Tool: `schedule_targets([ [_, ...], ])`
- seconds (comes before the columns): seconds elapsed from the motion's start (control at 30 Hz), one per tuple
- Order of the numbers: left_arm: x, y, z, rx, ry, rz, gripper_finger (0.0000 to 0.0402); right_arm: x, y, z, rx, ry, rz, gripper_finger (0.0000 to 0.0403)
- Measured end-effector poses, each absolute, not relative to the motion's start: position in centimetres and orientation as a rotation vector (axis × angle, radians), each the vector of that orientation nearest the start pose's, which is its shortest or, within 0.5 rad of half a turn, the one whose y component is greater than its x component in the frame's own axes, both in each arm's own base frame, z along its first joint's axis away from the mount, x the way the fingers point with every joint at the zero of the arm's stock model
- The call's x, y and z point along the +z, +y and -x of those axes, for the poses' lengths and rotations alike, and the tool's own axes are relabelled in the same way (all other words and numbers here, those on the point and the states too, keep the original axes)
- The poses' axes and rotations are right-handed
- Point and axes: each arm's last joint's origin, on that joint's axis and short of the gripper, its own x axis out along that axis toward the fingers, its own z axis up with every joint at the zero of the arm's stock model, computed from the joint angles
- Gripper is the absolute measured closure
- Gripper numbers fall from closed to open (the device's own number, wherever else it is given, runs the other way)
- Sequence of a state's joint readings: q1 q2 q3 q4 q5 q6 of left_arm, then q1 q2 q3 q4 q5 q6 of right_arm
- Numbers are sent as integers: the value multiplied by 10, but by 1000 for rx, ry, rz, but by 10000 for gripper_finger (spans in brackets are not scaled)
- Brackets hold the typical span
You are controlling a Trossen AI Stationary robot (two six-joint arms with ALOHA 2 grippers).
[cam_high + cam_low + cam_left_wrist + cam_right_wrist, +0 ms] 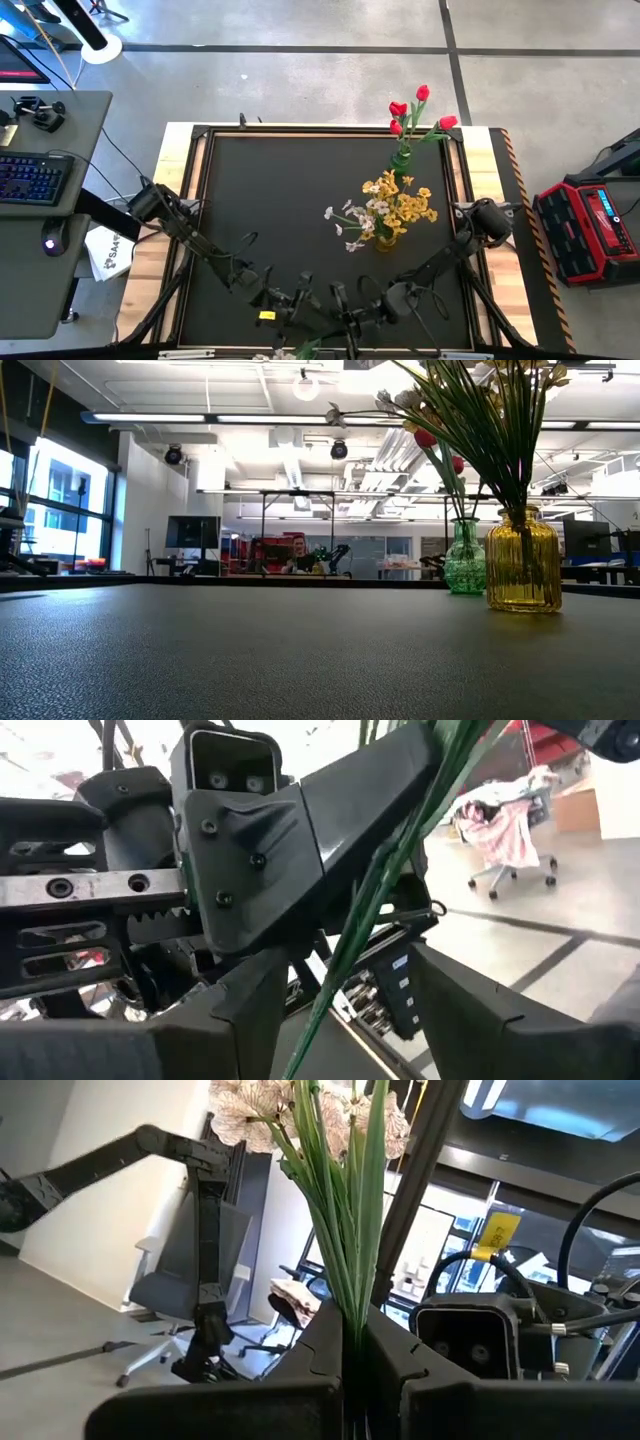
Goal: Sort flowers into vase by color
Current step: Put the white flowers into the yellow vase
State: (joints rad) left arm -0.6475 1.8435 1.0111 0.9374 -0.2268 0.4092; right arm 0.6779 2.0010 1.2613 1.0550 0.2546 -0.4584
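Worktop: a black, matt rectangular worktop (290,200) in a pale wooden frame, carrying two vases toward the right side.
Yellow vase: a ribbed amber-yellow glass vase (523,572) is filled with yellow blossom clusters (405,203) and white-pale pink sprays (352,222); the stems rise upright and fan outward.
Green vase: a small green glass vase (464,558), just beyond the yellow one toward the far edge, holds the red tulip-like buds (418,110), whose stems lean outward past the frame.
Left arm: stretched from the left edge to the near edge, low and folded; the left claw (275,300) is seen beside the right one; whether it is clenched cannot be told.
Right arm: bent in from the right edge to the near edge; the right claw (352,1345) is clenched on a bunch of green stems.
Held spray: a white-pale pink blossom spray (300,1110) is gripped at the near edge, its long axis running straight out from the fingers, blossoms at the far end.
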Motion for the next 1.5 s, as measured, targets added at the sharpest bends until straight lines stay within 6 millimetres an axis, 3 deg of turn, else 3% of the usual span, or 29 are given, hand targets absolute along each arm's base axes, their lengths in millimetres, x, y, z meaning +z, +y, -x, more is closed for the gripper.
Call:
schedule_targets([
  [0.2, 230, -234, -322, -397, -182, -370, 236, 253, 267, -353, 349, -380, 303, 402],
  [0.67, 231, -236, -321, -424, -204, -376, 389, 250, 267, -354, 355, -349, 319, 402],
  [1.0, 226, -250, -307, -267, -82, -348, 399, 242, 267, -356, 314, -242, 271, 397],
  [1.1, 229, -253, -299, -197, -25, -344, 400, 242, 272, -352, 266, -227, 295, 365],
  [1.37, 240, -253, -277, 44, 98, -349, 401, 255, 282, -328, 59, -97, 348, 206],
  [1.5, 240, -251, -271, 178, 130, -375, 401, 256, 283, -318, -42, 0, 339, 151],
])
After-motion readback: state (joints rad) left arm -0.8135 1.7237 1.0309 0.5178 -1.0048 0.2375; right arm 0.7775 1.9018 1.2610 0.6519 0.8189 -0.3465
